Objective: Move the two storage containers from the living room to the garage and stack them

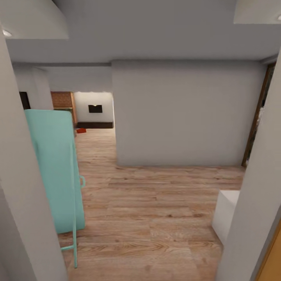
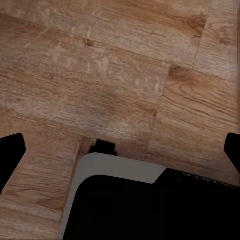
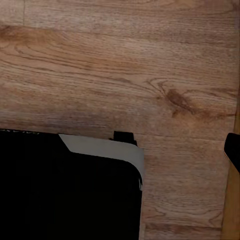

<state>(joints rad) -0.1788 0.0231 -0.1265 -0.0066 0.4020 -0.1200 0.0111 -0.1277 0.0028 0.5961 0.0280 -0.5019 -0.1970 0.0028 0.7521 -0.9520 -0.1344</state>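
Storage container (image 1: 81, 130): small orange-red spot, left of centre in head view, on wood-plank floor (image 1: 156, 203) far down the hallway. Likely rigid, light, smooth-walled; grasp opposite rims. Left gripper (image 2: 120, 147) spread, empty. Right gripper: spread undeterminable.

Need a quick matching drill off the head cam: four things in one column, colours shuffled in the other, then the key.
Things:
1. storage container on the far floor
2. leaning panel with its stand at the left
3. fireplace brickwork
4. low block at the right

Colours:
A. white
B. orange-red
C. turquoise
D. red-brown

Pairs: 1-B, 2-C, 3-D, 4-A

All four stand on or rise from the light wood-plank flooring.
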